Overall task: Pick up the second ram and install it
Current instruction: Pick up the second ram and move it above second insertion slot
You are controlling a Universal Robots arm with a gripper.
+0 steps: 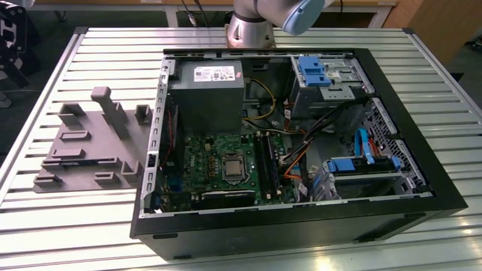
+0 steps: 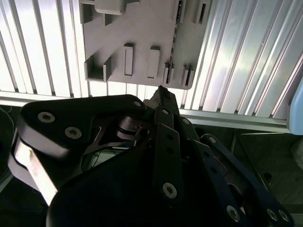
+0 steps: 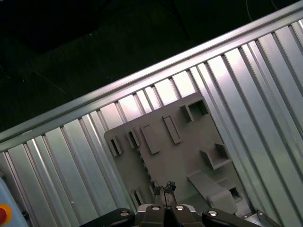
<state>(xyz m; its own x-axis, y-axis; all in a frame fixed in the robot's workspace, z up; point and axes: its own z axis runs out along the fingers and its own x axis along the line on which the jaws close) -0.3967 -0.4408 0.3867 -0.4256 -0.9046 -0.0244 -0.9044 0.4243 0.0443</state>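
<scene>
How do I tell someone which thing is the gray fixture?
Find the open computer case on the slatted metal table. Beside it, on the exterior view's left, lies the gray fixture: a flat plastic plate with upright blocks, no wiring.

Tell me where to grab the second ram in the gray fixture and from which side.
Grip the second ram across its flat faces at mid-length, coming straight down from above. It appears to stand on its long edge in the gray fixture's slots, held only at its two ends, so its middle is free on both faces.
</scene>
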